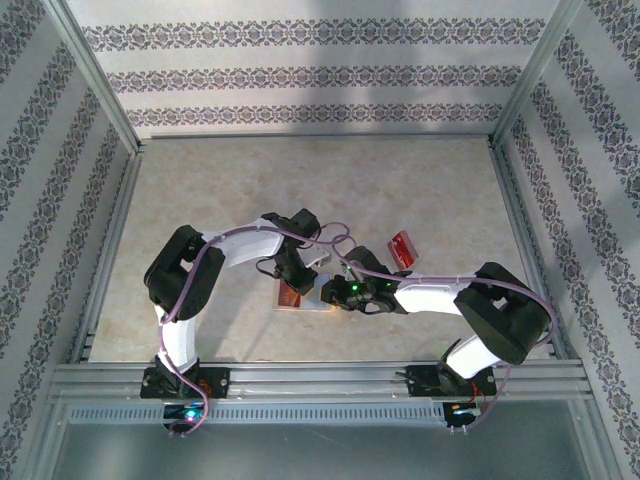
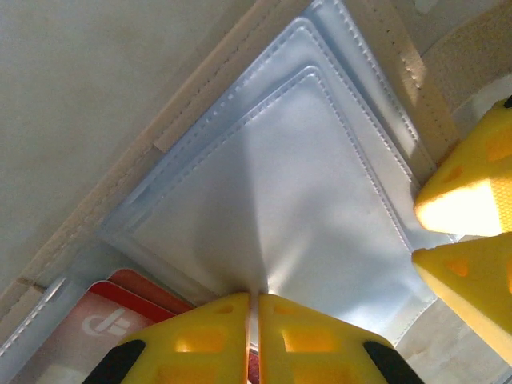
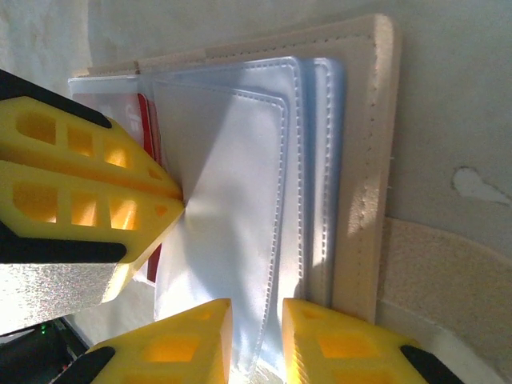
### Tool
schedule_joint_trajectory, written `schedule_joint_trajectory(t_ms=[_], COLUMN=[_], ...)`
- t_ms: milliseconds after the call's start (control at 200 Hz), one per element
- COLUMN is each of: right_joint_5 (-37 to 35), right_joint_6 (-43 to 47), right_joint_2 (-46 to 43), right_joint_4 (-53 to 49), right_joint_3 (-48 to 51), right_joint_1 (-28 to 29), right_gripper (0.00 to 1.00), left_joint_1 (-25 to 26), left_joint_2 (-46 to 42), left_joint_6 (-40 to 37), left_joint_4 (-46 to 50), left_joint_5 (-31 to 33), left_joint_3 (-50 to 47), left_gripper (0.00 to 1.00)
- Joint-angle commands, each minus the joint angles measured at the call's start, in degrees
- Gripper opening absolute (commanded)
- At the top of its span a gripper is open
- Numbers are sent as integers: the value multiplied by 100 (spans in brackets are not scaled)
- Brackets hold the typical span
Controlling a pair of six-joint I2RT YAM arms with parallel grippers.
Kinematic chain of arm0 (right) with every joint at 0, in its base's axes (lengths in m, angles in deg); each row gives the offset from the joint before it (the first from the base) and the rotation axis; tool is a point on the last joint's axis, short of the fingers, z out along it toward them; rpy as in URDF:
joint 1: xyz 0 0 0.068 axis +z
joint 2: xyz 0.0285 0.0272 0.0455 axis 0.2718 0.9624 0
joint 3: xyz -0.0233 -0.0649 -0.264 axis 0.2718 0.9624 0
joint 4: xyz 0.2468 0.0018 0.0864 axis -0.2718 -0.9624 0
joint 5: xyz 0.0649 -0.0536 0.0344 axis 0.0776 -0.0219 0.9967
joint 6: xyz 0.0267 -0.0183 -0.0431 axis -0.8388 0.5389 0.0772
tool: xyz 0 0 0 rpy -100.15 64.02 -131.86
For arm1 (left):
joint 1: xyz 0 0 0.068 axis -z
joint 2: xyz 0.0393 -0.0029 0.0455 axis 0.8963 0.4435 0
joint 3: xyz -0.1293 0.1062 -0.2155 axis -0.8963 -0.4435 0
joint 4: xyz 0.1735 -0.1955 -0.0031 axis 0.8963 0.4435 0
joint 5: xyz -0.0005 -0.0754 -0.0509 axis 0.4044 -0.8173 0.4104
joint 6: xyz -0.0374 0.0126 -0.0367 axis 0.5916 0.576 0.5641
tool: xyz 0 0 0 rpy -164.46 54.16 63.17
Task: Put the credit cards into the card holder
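The left arm (image 1: pixel 185 275) and right arm (image 1: pixel 480 305) both bend inward, their wrists meeting low over the middle of the tabletop (image 1: pixel 400 180). One card holder (image 3: pixel 364 160) lies open there, tan with stitched edges and a soft strap (image 3: pixel 448 272). Inside it are three layered pockets (image 2: pixel 304 184) of glossy, pale see-through plastic with rounded, stitched corners. The left pincer (image 2: pixel 256 320) is closed, pinching the top pocket's edge. The right pincer (image 3: pixel 256 340) has its yellow fingers slightly parted around the pockets' edge; I cannot tell whether it grips. Three red cards show: two tucked red cards (image 2: pixel 96 328) under clear plastic, and the loose red card (image 1: pixel 402 247) on the tabletop, well apart.
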Motion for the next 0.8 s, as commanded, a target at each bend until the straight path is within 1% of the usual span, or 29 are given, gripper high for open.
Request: schedule_joint_trajectory(t_ms=[0, 290, 510, 795], right_joint_5=[-34, 51, 46, 145], right_joint_6=[-72, -70, -81, -41], right_joint_2=[178, 343, 171, 192], right_joint_4=[-76, 75, 155, 121], right_joint_3=[-151, -346, -356, -477], right_joint_1=[82, 126, 133, 135], right_gripper=[25, 25, 25, 25], left_joint_1=[-73, -99, -152, -187], left_joint_2=[-87, -106, -254, -336], left_joint_6=[-17, -2, 14, 23], left_joint_4=[98, 57, 47, 33], left_joint_5=[-23, -110, -112, -176], left_joint_3=[-135, -172, -211, -224], left_gripper=[12, 11, 12, 12])
